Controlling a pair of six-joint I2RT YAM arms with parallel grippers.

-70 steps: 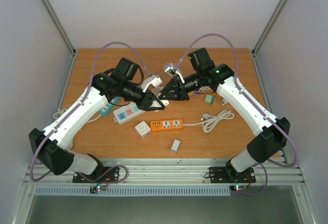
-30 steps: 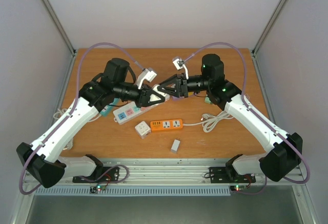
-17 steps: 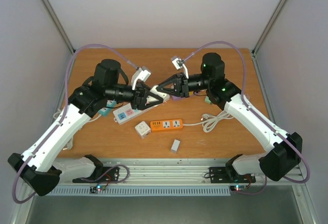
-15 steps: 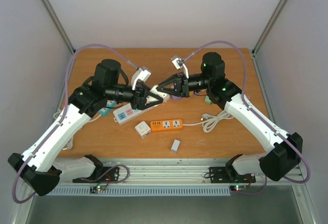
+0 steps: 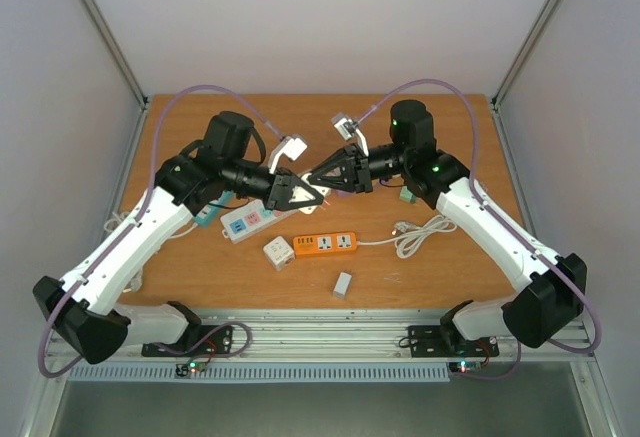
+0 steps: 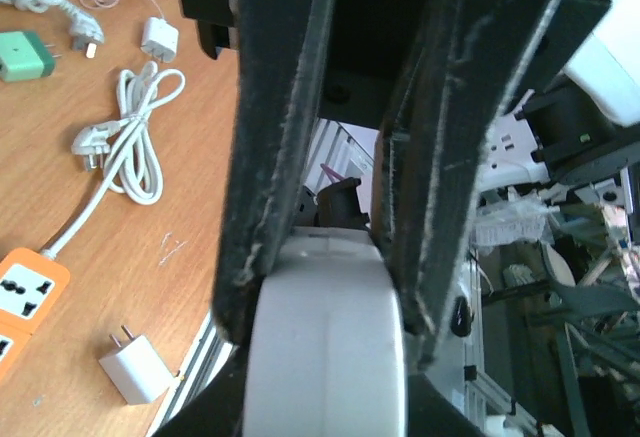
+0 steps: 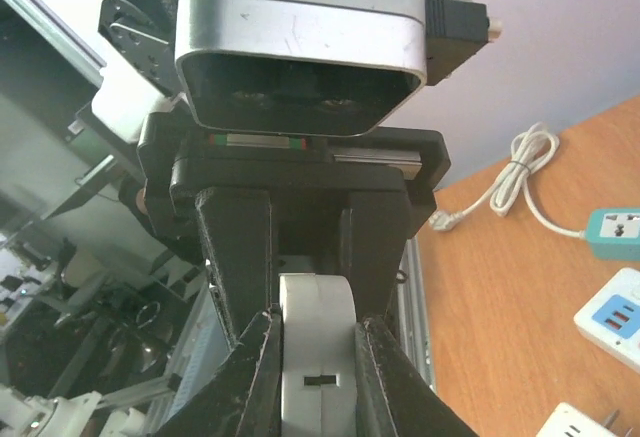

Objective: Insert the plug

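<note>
Since the left hand (image 5: 306, 195) has gone from spread half a second ago back to pressed together, and its arm has swung forward again from the pulled-back pose of that moment, both hands now meet tip to tip in the air above the middle of the bench (image 5: 450, 277).

Item: white plug (image 7: 318, 357), rounded body with a small slot on its face. It is off the bench and pinched by the right hand (image 5: 322, 179), whose own view shows its fingers (image 7: 255, 377) closed on either flank.

Item: the same white body, as far as can be told, fills the left wrist view, clamped between the left fingers (image 6: 270, 207). The plug therefore appears held from both ends at once.

Item: orange power strip (image 5: 325, 245), near centre, sockets empty, cable running right to a coiled white lead (image 5: 422, 234).

Item: white strip (image 5: 248, 221) with blue and pink sockets, left of centre, below the left arm, nothing plugged in.

Item: white cube adapter (image 5: 278, 251), just left of the orange strip.

Item: small white charger (image 5: 342, 284), near edge.

Assessment: the re-grip looks like a handover or realignment. Insertion has not begun, and one hand probably has to let go before the plug can go down to a strip.
</note>
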